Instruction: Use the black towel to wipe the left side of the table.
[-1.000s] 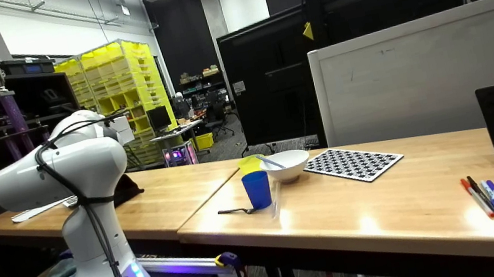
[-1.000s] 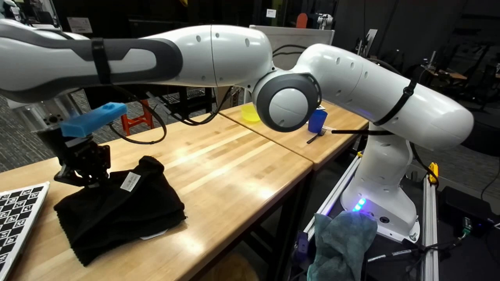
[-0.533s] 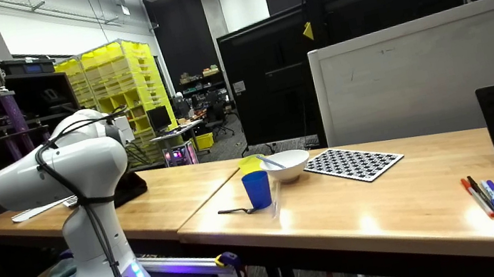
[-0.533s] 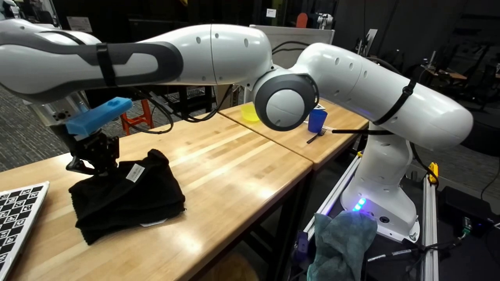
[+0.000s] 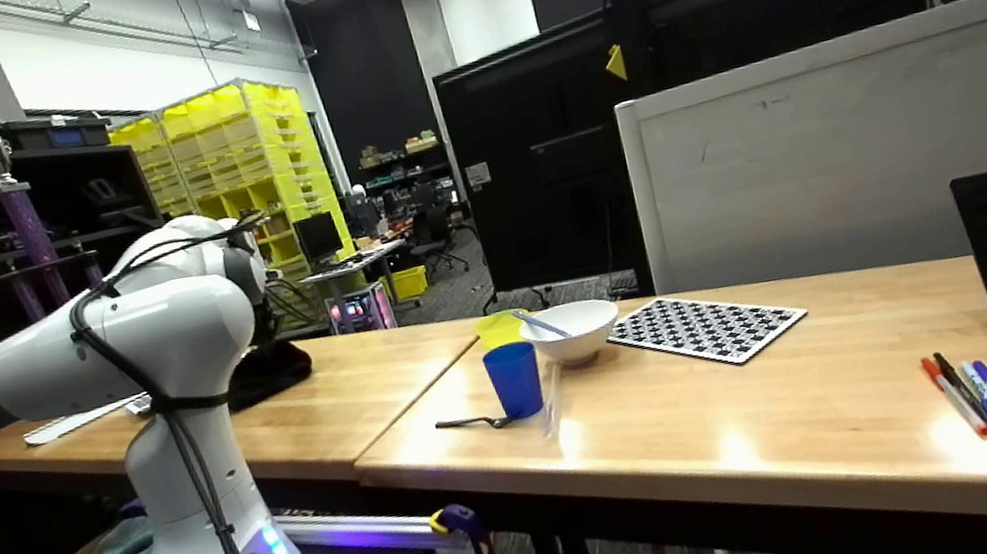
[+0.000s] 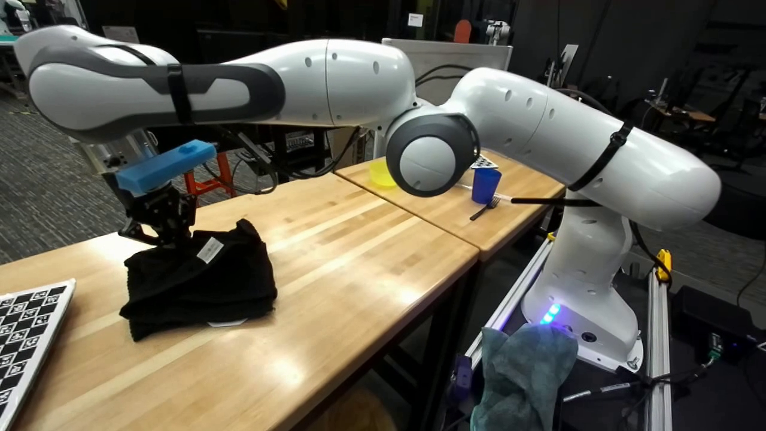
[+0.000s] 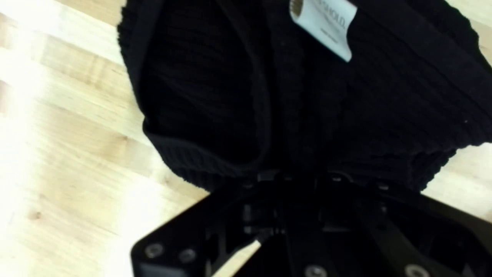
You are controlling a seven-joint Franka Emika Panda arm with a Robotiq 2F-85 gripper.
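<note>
Clamped on a gathered fold, the black two-fingered claw grips the black ribbed-cloth towel, bunched on the pale wooden counter, left of centre in an exterior view. Wiping looks to be the step in hand: hold one low height so the loose cloth drags flat, press lightly, and overlap the strokes along the wood's strips, stopping short of the black-and-white checkered board at the lower left. Where claw meets cloth is hard to make out, black on black at the lower centre of the wrist view. A white flat scrap pokes from under the towel; whether label or loose paper cannot be told. Towards the left of the frame in an exterior view, the white robot arm covers part of the towel.
</note>
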